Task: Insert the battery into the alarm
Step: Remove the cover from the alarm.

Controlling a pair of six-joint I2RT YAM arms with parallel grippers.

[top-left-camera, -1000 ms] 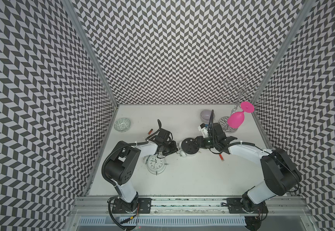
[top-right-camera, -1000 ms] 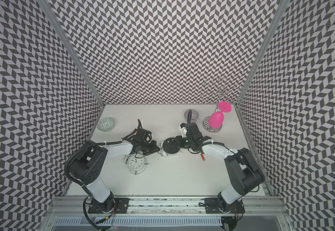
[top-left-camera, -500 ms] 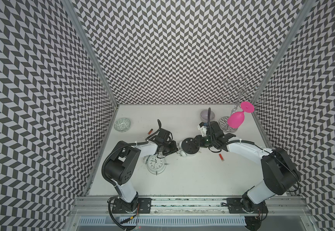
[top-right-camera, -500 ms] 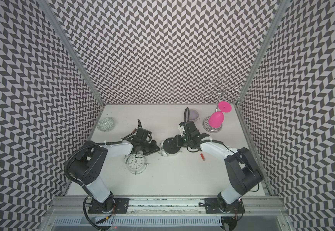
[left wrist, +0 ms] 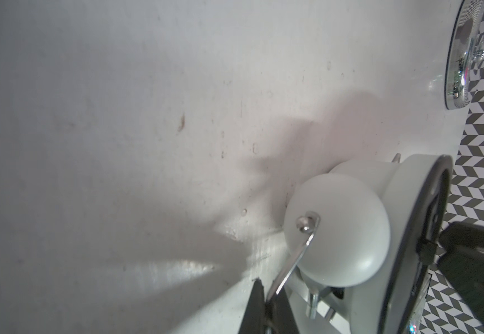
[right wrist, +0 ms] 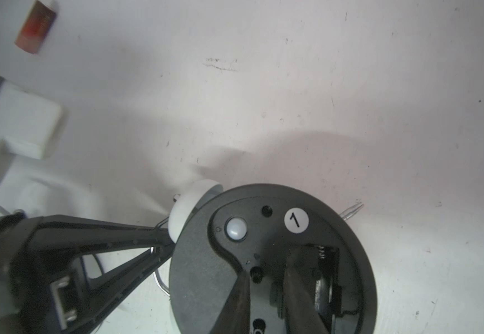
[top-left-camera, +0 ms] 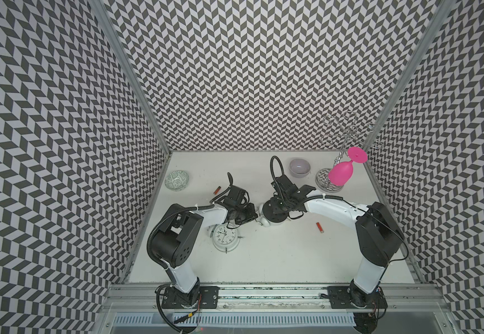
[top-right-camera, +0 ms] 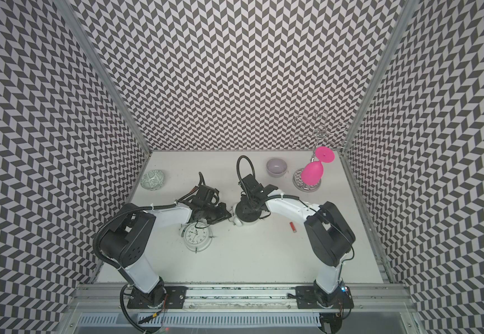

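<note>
Right gripper (right wrist: pixel 268 264) down over the open battery bay (right wrist: pixel 324 260) of the face-down alarm (top-left-camera: pixel 275 209), fingers (right wrist: pixel 297 295) narrowly apart, hold unclear; forearm low. Left gripper (right wrist: pixel 159 245) pinched shut on the alarm's wire handle (left wrist: pixel 290 266). Face-up clock (top-left-camera: pixel 225 237) near left wrist. Red battery (top-left-camera: pixel 319 227) loose on table (top-left-camera: pixel 264 260) near right forearm, apart from both grippers

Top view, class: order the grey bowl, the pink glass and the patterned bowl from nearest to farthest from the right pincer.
1. Grey bowl, behind the right pincer.
2. Pink glass, back right corner.
3. Patterned bowl, far left edge.
</note>
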